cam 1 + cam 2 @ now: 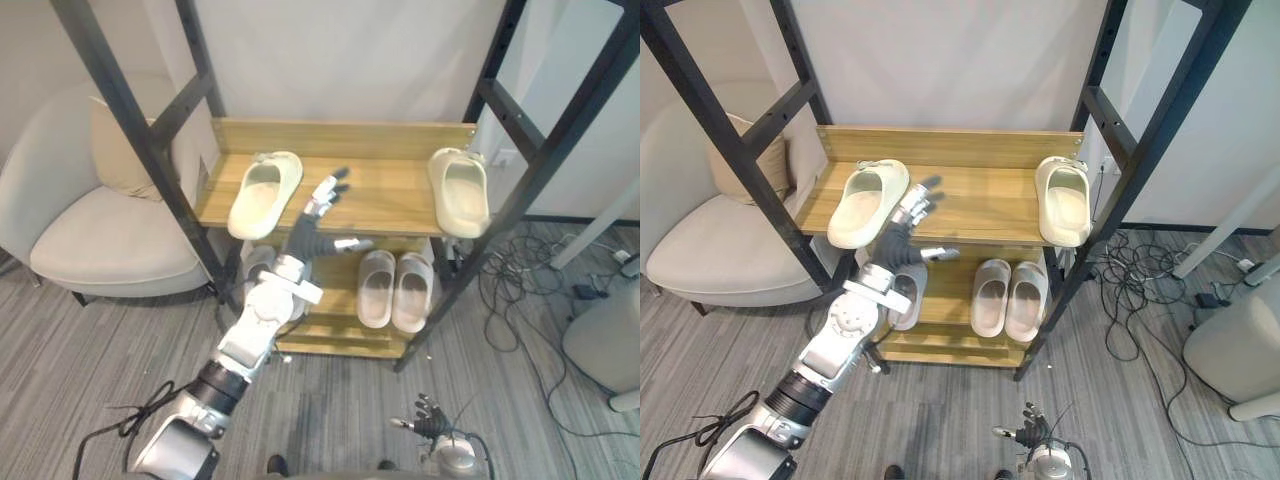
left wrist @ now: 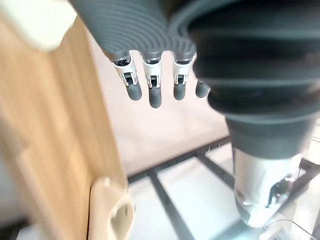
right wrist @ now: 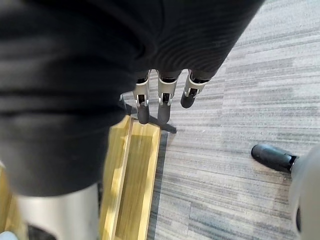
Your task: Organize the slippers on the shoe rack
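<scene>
Two cream slippers lie on the top wooden shelf of the shoe rack: one at the left, one at the right end, toes away from me. A pair of pale slippers sits side by side on the lower shelf, and another slipper lies partly hidden behind my left arm. My left hand reaches over the top shelf just right of the left slipper, fingers straight, open and holding nothing. My right hand hangs low over the floor, fingers relaxed and open.
Black diagonal rack posts stand on both sides. A beige armchair with a cushion sits left of the rack. Cables lie on the floor at the right, beside a white rounded object. Grey striped carpet lies in front.
</scene>
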Motion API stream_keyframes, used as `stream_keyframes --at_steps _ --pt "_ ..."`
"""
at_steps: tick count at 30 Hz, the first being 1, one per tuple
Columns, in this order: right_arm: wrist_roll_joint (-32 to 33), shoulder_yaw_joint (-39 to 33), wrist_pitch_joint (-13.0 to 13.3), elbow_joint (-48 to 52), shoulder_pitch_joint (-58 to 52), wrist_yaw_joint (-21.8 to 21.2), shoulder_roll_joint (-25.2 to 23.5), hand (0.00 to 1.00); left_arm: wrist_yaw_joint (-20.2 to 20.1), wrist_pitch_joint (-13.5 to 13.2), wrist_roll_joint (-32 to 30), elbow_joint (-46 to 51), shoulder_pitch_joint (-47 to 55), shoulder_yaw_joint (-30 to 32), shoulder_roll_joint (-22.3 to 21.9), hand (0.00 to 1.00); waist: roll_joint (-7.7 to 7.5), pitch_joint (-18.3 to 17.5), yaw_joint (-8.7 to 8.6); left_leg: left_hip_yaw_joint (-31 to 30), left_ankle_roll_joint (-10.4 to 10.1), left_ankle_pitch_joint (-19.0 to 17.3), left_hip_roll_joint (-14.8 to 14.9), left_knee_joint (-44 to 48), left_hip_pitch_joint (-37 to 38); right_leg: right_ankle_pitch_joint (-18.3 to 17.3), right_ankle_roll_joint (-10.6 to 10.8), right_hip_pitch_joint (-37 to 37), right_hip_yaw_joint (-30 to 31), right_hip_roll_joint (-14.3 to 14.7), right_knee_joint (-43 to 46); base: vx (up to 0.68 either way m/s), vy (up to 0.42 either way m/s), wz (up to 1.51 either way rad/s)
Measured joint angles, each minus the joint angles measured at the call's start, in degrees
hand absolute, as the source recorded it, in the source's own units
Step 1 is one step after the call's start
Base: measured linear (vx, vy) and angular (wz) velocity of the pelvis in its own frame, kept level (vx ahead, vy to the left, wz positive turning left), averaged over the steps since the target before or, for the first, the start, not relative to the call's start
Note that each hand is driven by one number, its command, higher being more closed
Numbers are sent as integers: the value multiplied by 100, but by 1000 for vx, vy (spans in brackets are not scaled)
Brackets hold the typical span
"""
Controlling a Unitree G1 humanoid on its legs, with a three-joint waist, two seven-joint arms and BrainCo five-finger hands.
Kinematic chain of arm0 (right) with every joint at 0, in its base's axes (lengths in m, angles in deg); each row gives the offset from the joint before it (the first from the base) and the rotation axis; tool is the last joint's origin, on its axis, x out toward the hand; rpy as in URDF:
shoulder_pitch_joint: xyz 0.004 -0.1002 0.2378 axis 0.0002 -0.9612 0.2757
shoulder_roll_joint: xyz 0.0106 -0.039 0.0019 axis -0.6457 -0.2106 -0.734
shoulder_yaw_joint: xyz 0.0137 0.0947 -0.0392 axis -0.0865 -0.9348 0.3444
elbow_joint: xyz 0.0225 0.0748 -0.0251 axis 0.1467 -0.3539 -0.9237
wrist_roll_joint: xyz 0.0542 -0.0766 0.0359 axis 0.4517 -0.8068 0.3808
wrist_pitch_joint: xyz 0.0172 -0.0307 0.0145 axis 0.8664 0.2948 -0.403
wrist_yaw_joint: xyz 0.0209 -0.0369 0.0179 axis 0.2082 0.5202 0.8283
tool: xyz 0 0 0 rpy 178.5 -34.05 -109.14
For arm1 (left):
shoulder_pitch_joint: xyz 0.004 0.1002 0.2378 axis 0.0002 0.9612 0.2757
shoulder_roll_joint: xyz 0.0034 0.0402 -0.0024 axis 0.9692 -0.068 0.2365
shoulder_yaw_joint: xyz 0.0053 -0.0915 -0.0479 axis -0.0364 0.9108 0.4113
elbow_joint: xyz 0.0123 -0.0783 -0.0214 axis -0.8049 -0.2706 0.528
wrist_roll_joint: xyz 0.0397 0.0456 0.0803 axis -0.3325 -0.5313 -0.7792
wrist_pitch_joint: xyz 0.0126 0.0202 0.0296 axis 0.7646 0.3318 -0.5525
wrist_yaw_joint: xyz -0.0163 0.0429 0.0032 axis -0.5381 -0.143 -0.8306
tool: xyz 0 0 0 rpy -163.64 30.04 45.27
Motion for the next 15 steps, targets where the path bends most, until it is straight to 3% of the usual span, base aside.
stream_keyframes --at_steps 6,15 --pt "-5 -39 -2 219 -103 -125 29 0 102 28 -53 -707 -644 583 843 0 -53 6 -1 131 -8 -53 -1 -3 -45 -13 -15 -139 119 -13 -38 -50 24 -13" --pt "-3 -171 -2 225 -120 -222 21 0 117 168 -61 -1759 -1553 790 1758 0 -107 -7 -23 203 26 -26 -33 5 -405 128 15 -526 251 -30 2 19 12 -6"
